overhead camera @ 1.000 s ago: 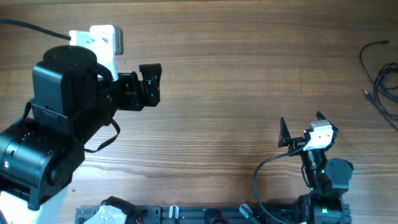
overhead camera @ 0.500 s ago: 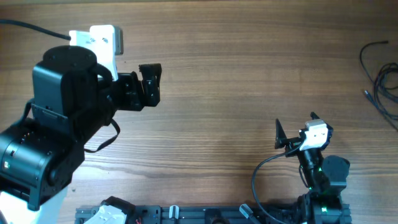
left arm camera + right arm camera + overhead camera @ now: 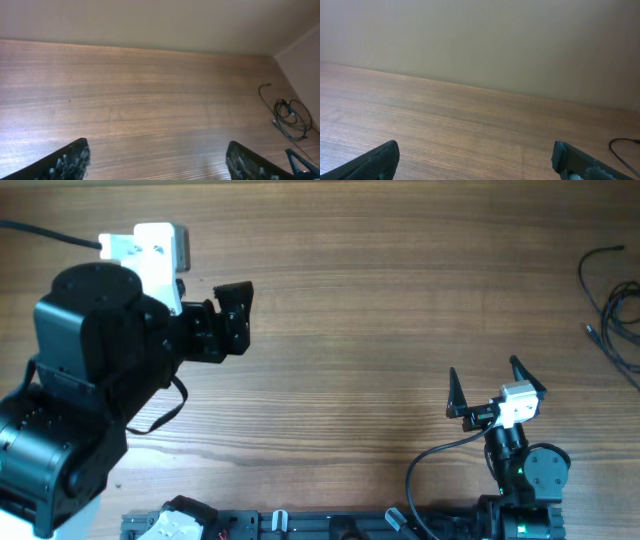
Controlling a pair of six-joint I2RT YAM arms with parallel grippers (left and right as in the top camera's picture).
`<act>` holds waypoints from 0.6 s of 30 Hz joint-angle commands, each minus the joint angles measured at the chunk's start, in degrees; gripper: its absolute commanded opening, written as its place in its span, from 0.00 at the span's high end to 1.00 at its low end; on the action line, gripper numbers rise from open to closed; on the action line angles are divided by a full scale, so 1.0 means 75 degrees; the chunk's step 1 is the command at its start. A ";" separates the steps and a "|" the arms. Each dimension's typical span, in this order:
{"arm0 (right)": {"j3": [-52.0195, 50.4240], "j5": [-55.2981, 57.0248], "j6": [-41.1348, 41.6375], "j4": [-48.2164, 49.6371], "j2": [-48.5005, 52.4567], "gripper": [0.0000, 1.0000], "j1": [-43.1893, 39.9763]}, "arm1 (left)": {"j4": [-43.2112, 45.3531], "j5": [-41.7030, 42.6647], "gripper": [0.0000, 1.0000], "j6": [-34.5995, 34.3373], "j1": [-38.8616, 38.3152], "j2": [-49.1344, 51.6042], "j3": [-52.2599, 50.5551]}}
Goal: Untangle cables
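The cables (image 3: pixel 612 308) are thin black cords in a loose tangle at the table's far right edge. In the left wrist view the cables (image 3: pixel 287 113) show as small loops far off at the right, and in the right wrist view only a cable end (image 3: pixel 623 144) shows at the right border. My left gripper (image 3: pixel 243 318) hovers over the left half of the table, far from them, open and empty (image 3: pixel 157 161). My right gripper (image 3: pixel 484 372) stands near the front right, open with nothing between its fingers (image 3: pixel 475 156).
The wooden table (image 3: pixel 380 300) stretches bare between the two grippers. A pale wall (image 3: pixel 480 40) rises behind the table's far edge. A black rail with the arm bases (image 3: pixel 330 525) runs along the front edge.
The left arm has shifted slightly to the left and toward the front. The right gripper wobbled a little and sits about where it was.
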 commanded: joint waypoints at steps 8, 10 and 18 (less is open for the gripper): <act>-0.0017 0.0079 0.0111 0.0006 -0.0125 0.00 0.0052 | -0.0105 -0.0423 0.16 -0.0592 -0.0020 -0.1687 0.0067; -0.0017 0.0079 0.0108 0.0006 -0.0125 0.00 0.0052 | -0.0274 -0.0423 0.15 -0.0720 -0.0023 -0.2110 0.0061; -0.0017 0.0079 0.0111 0.0006 -0.0125 0.00 0.0052 | -0.0697 -0.1142 0.15 -0.1204 -0.0020 -0.3920 -0.0347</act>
